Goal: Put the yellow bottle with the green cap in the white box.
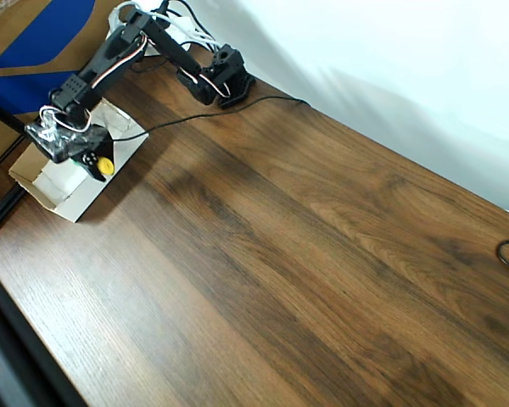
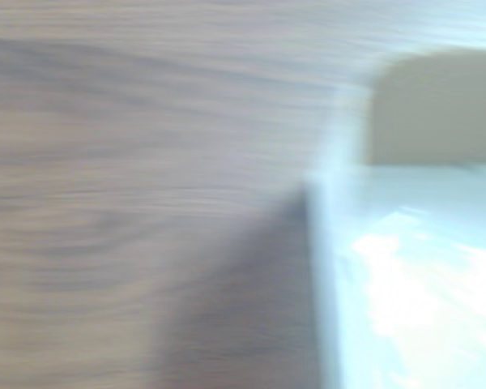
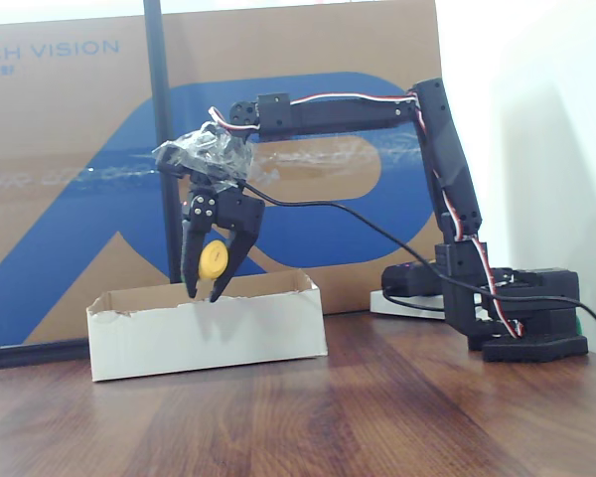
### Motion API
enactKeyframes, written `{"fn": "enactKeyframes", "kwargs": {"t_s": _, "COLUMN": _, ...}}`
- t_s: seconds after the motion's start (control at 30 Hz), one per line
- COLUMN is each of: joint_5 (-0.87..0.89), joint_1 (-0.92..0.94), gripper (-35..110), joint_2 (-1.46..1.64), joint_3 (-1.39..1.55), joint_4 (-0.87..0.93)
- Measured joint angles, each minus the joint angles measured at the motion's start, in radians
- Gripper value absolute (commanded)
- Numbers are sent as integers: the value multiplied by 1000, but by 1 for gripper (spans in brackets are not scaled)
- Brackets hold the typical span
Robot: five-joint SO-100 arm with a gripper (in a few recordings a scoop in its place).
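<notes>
Wrist view is basically mush: heavy blur, wood grain of the table (image 2: 130, 162) across the left, then a pale vertical edge that looks like the white box (image 2: 405, 275) on the right, with a tan-grey patch above it that I can't identify. No fingers or bottle can be made out there.

In the fixed view things are clearer. On the left the white box (image 3: 207, 328) sits on the table (image 3: 377, 417), its torn tan rim facing up; its inside is hidden from this angle. Above it hangs the gripper (image 3: 208, 268), pointing down at a slant, its 2 fingers pinching the yellow bottle with the green cap (image 3: 213, 260). Only a round yellow face shows, so the cap is hidden and no label is readable. The fingertips dip to about rim level, and I can't tell whether they're inside the box. A crinkly clear plastic wrap (image 3: 204, 149) covers the wrist, so that joint is hard to see. Behind it all stands a big brown-and-blue carton (image 3: 70, 149), with a black pole (image 3: 159, 119) in front of it. Further right, the forearm runs level, then the upper arm drops steeply to the base (image 3: 521, 318) at far right.

Overhead, the box (image 1: 47, 182) is top left, partly covered by the gripper (image 1: 95, 161), with the bottle (image 1: 105, 167) showing as a yellow dot over the box's right side. A black cable (image 1: 220, 110) trails across the table (image 1: 305, 271).
</notes>
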Motion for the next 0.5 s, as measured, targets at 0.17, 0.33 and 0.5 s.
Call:
{"fn": "enactKeyframes", "kwargs": {"t_s": 0.17, "joint_5": -6, "joint_1": 72, "gripper": 0, "joint_2": 15, "joint_3": 34, "joint_4": -32}}
{"fn": "enactKeyframes", "kwargs": {"t_s": 0.33, "joint_5": -12, "joint_1": 141, "gripper": 0, "joint_2": 14, "joint_3": 75, "joint_4": -66}}
{"fn": "enactKeyframes", "kwargs": {"t_s": 0.5, "joint_5": 0, "joint_1": 212, "gripper": 0, "joint_2": 32, "joint_3": 91, "joint_4": -72}}
